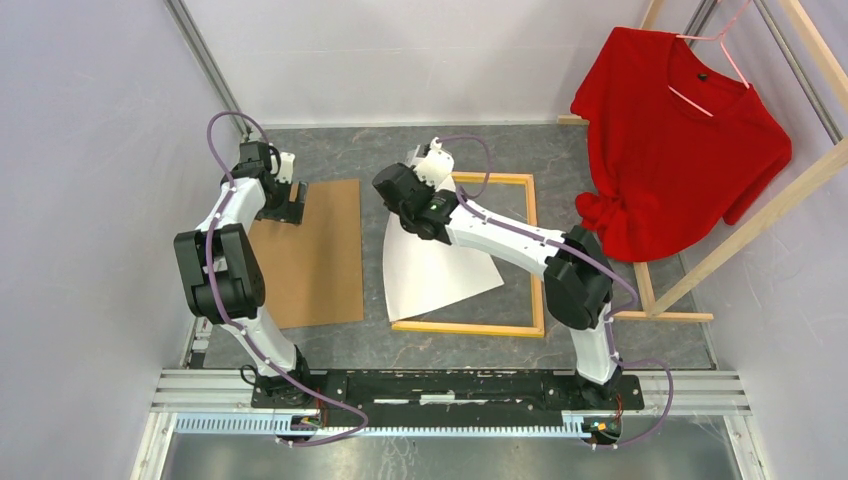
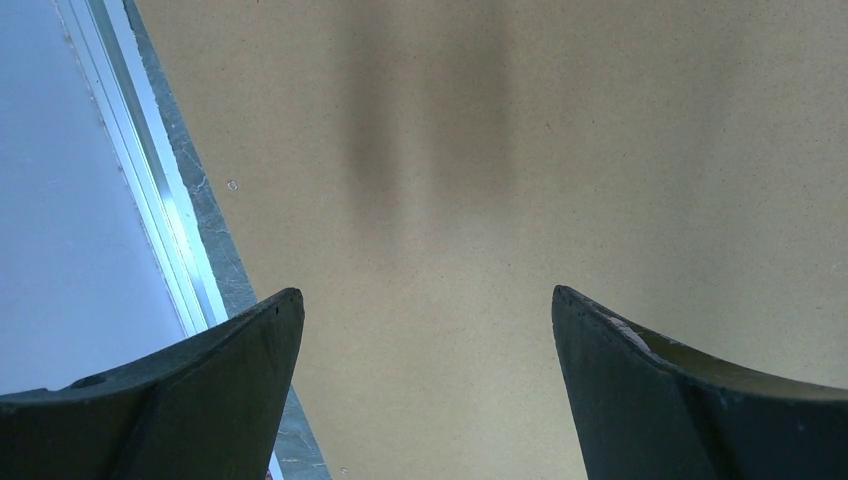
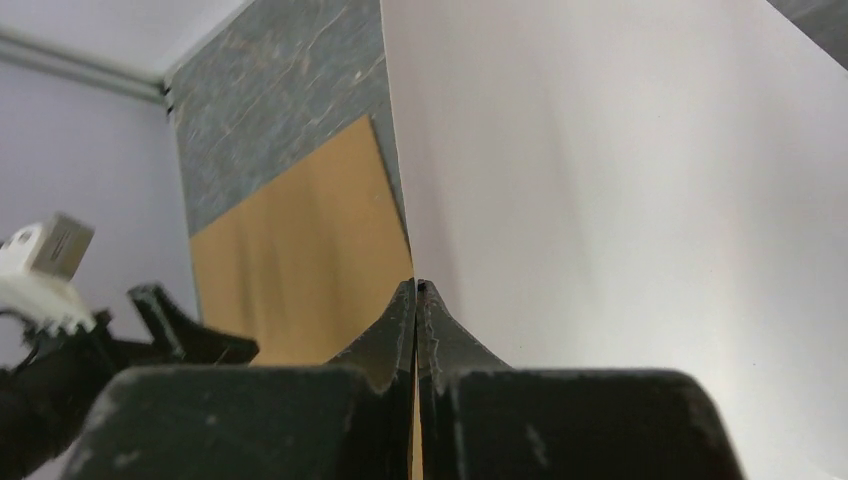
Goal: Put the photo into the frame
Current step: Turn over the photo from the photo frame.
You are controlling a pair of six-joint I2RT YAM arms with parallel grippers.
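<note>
The right arm reaches forward and left with its elbow bent; its gripper (image 3: 415, 300) is pinched tight on the left edge of the photo (image 3: 620, 200), which lies white back up, draped across the frame (image 1: 535, 250); the left gripper (image 2: 428, 330) is spread wide, low over the fibreboard backing panel (image 2: 560, 150).

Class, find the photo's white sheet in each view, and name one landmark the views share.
Top external: the photo at centre, across the left side of the frame.
Left wrist: not in it.
Right wrist: the photo fills the right half, edge pinched in the right gripper.
Shared landmark: the brown panel.
</note>
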